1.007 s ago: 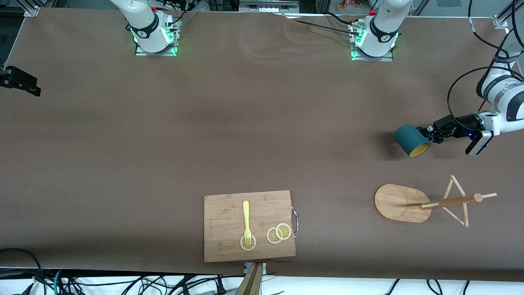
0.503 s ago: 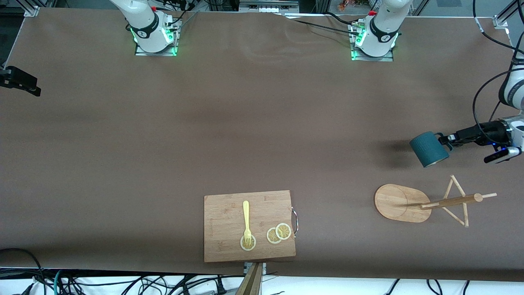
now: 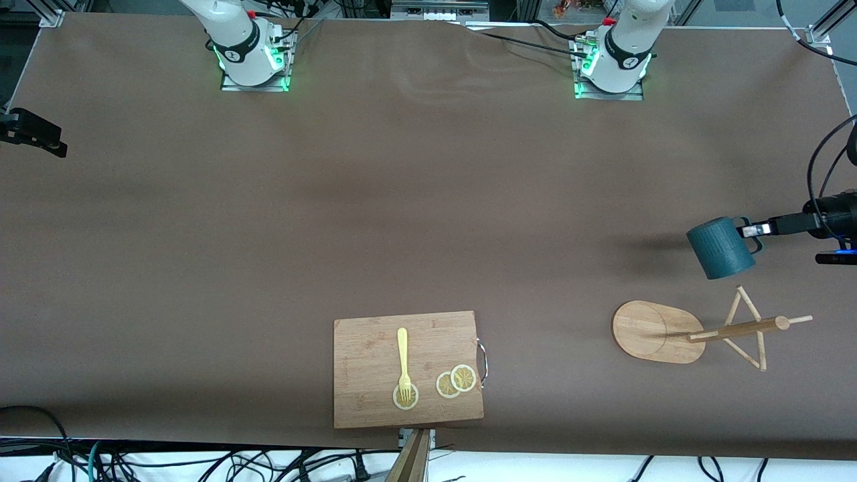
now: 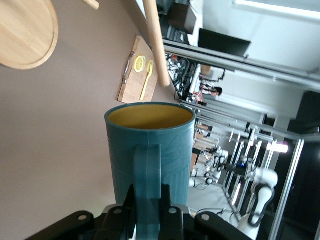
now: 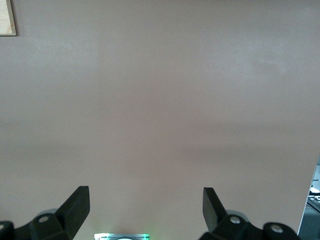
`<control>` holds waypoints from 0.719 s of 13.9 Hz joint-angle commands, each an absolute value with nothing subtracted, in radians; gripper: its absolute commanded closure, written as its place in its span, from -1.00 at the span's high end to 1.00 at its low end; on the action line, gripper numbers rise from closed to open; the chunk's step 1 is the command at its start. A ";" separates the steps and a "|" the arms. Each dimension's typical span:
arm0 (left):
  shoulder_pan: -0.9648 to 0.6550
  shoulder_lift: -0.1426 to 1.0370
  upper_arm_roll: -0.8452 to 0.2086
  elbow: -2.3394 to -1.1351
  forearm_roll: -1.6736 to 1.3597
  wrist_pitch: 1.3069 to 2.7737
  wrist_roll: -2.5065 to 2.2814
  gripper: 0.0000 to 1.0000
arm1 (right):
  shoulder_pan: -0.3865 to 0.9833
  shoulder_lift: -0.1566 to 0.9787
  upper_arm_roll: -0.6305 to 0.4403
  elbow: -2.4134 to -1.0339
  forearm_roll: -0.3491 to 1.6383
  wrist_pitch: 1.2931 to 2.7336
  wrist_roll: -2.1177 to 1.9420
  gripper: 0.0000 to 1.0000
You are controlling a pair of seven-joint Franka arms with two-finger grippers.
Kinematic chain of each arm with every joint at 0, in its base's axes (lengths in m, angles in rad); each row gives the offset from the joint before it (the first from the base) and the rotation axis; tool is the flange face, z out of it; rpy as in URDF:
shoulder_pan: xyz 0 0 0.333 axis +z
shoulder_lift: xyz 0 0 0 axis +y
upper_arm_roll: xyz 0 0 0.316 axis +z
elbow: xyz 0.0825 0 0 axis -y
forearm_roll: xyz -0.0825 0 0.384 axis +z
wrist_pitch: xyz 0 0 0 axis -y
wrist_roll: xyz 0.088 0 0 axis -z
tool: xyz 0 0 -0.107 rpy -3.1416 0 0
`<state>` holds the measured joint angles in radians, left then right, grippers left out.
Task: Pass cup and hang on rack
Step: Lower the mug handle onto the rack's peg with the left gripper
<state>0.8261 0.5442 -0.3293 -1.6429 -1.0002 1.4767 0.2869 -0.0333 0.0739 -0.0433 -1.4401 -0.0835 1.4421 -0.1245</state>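
the pass looks finished: the cup hangs in the air in the left gripper, whose jaws are clenched on the handle, one finger on each side of it, as the left wrist view shows with the cup standing straight out from the left gripper and its yellowish mouth turned away from the jaws. what remains, by my reading, is the whole hanging step.

the rack is over toward the left arm's end of the table, below and just ahead of the held cup, not touching it. its oval base is bare and every peg is free. in the wrist view the rack's post crosses past the cup's rim, so the jaws are close to it but the handle is not yet lined up on a peg.

the right gripper waits with its fingers spread wide and nothing between them, over bare table well apart from the cup.

the cutting board with fork and lemon slices plays no part.
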 commanded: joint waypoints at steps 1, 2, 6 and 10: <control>0.788 0.616 -0.324 -1.517 -1.011 1.468 0.135 -0.86 | -0.049 0.064 -0.032 -1.448 -0.061 1.450 -0.140 1.00; 0.776 0.639 -0.322 -1.496 -1.009 1.470 0.123 -0.86 | -0.049 0.064 -0.032 -1.448 -0.061 1.450 -0.140 1.00; 0.753 0.713 -0.311 -1.382 -1.003 1.479 0.101 -0.86 | -0.049 0.064 -0.032 -1.448 -0.061 1.450 -0.143 1.00; 0.743 0.793 -0.293 -1.287 -0.996 1.489 0.107 -0.86 | -0.049 0.064 -0.032 -1.448 -0.061 1.450 -0.143 1.00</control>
<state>0.7661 0.7270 -0.3087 -1.3868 -1.0002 1.4951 0.1291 -0.0334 0.0739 -0.0425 -1.4401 -0.0787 1.4425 -0.1249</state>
